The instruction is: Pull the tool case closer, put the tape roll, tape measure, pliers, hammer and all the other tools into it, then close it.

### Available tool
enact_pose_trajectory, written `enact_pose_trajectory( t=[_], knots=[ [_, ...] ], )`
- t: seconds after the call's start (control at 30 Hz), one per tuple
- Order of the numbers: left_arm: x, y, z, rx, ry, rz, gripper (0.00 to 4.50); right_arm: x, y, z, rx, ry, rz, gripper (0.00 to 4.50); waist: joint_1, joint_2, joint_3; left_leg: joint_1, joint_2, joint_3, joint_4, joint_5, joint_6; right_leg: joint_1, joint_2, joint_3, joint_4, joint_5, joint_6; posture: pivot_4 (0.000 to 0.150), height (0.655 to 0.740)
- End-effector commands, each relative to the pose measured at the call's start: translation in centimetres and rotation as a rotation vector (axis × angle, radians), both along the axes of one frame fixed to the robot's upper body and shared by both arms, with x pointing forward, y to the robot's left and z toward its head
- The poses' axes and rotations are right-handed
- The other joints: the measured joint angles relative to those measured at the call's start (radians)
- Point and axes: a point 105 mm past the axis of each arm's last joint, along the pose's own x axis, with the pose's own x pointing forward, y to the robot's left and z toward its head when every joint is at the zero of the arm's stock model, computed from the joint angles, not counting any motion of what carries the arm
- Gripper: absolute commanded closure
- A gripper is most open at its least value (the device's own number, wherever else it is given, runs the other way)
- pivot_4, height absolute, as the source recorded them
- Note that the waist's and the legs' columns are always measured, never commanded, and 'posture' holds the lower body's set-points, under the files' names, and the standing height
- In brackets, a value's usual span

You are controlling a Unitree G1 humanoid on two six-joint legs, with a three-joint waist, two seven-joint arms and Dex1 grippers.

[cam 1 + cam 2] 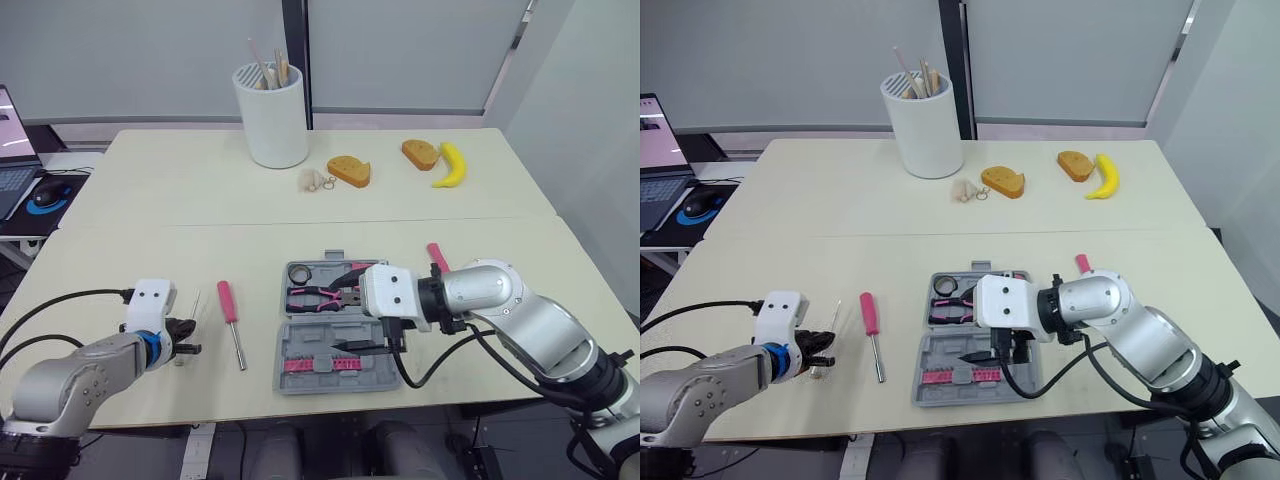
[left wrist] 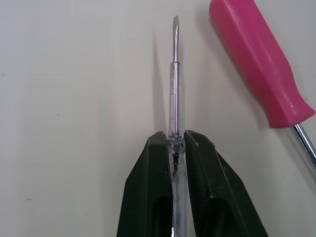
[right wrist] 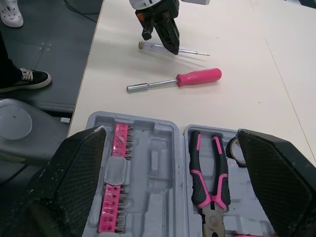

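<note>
Two cream tables stand end to end, the far table touching the near table along a seam. Behind them run pale frosted panes split by a dark post (light even, soft). A white wall stands right; the floor is dark grey.

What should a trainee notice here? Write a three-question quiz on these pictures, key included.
1. True or false: the left pincer is shut on the clear-handled screwdriver.
2. Where are the pliers? A: in the open tool case. B: held in the left pincer. C: lying outside the case.
3. Fill in: the pink-handled driver lies on the ___, outside the case.

Key: 1 true; 2 A; 3 table.
</note>
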Motion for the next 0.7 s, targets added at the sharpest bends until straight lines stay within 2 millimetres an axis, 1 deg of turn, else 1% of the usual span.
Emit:
enact_pose_trajectory(
  t=[0.03,0.2,0.27,0.3,0.33,0.5,0.57,0.63,0.7],
  knots=[
    [0.2,0.1,0.0,0.008,-0.018,-0.01,4.4,-0.4,0.4,0.9,0.01,-0.039,0.04,0.0,0.0,0.0,0.0,0.0,0.0,0.0,0.0,0.0,0.0,0.0,0.0,0.0,0.0,0.0,0.0,0.15,0.74],
    [-0.2,0.1,-1.0,-0.023,-0.026,-0.034,4.4,-0.3,0.3,1.0,0.007,-0.037,0.044,0.0,0.0,0.0,0.0,0.0,0.0,0.0,0.0,0.0,0.0,0.0,0.0,0.0,0.0,0.0,-0.001,0.15,0.74],
    [-0.3,-0.1,-0.7,-0.042,-0.052,-0.047,3.68,-0.3,0.2,1.2,0.007,-0.039,0.044,0.0,0.0,0.0,0.0,0.0,0.0,0.0,0.0,0.0,0.0,0.0,0.0,0.0,0.0,0.0,-0.001,0.15,0.74],
    [-0.5,-0.2,-0.2,-0.067,-0.077,-0.049,3.51,-0.2,0.2,1.2,0.009,-0.041,0.042,0.0,0.0,0.0,0.0,0.0,0.0,0.0,0.0,0.0,0.0,0.0,0.0,0.0,0.0,-0.001,-0.001,0.15,0.74],
    [-0.6,-0.3,0.1,-0.085,-0.094,-0.05,3.19,-0.2,0.2,1.3,0.011,-0.042,0.042,0.0,-0.001,0.0,0.0,0.0,0.0,0.0,0.0,0.0,0.0,0.0,0.0,0.0,0.0,-0.001,-0.001,0.15,0.74],
    [-2.2,0.5,1.7,-0.095,-0.139,-0.12,1.68,-0.3,0.3,1.4,0.028,-0.039,0.034,0.0,-0.002,0.0,0.0,0.0,0.0,-0.001,-0.001,0.0,0.0,0.0,-0.001,-0.001,0.0,-0.001,-0.003,0.15,0.74],
    [-2.8,0.7,2.0,-0.125,-0.148,-0.16,1.01,-0.4,0.3,1.3,0.034,-0.039,0.032,0.0,-0.002,0.001,0.0,0.0,0.001,-0.002,-0.001,0.0,0.0,0.0,0.0,-0.002,0.0,-0.002,-0.003,0.15,0.74],
    [-3.3,1.2,2.1,-0.107,-0.174,-0.225,1.01,-0.4,0.5,1.3,0.041,-0.043,0.03,0.0,-0.002,0.0,0.0,0.0,0.0,-0.002,-0.001,0.0,0.0,0.0,-0.001,-0.002,0.0,-0.002,-0.003,0.15,0.74],
    [-3.5,1.9,2.1,-0.099,-0.211,-0.239,1.01,-0.3,0.7,1.3,0.051,-0.052,0.026,0.0,-0.002,0.001,0.001,0.0,0.0,-0.001,-0.001,0.0,0.0,0.0,-0.001,-0.002,0.0,-0.002,-0.004,0.15,0.74]
  ],
)
